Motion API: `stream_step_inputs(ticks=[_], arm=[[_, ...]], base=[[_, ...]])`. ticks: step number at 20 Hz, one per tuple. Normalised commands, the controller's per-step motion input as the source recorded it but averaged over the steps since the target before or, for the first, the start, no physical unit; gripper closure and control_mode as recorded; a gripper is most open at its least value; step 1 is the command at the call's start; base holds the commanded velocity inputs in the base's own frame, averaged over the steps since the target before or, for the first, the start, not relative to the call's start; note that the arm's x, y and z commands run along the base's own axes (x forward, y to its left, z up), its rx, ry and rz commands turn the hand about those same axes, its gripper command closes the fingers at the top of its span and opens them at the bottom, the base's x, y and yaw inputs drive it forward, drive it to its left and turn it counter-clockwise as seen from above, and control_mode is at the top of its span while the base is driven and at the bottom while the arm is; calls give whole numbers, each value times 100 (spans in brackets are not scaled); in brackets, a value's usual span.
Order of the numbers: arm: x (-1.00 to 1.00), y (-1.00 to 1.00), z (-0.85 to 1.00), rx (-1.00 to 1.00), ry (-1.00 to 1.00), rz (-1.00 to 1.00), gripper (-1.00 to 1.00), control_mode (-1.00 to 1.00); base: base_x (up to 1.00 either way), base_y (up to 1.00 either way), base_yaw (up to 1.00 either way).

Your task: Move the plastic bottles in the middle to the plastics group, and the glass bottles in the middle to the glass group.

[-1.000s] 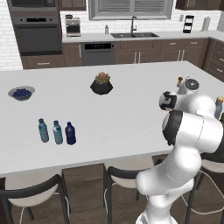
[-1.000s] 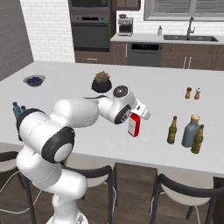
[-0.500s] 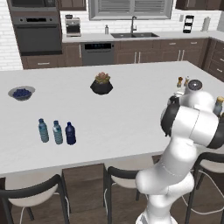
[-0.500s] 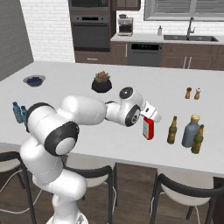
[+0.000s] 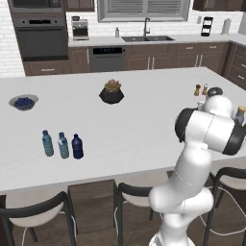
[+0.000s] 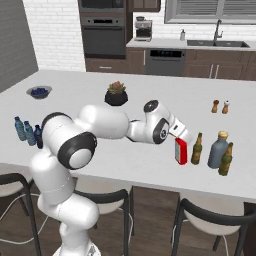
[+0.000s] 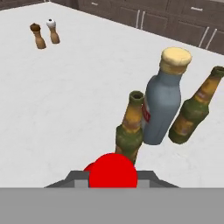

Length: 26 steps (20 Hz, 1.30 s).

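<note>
Beside the glass group (image 6: 218, 151), gripper (image 6: 179, 138) clamped on red bottle (image 6: 181, 151)

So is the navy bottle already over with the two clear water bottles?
Yes: in the left base view the navy bottle stands on the counter right beside the two clear water bottles.

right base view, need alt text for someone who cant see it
The white arm's gripper holds a red bottle upright just above the white counter, beside a dark brown bottle, a tall grey-blue bottle and another brown bottle.
</note>
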Motion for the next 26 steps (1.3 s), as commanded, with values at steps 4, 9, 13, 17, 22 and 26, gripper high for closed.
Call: stream_step_inputs(ticks=[4,9,13,17,22,26], arm=[[0,-21,-3,0,10,-7,100,-100],[0,-17,-16,0,0,-4,100,-100],[0,0,-11,5,-5,0,100,-100],[0,-13,-19,7,-5,0,100,-100],[0,-21,-19,0,0,-1,100,-100],[0,-6,-21,0,0,0,100,-100]], base=[[0,0,0],[0,0,0],[0,0,0],[0,0,0],[0,0,0],[0,0,0]])
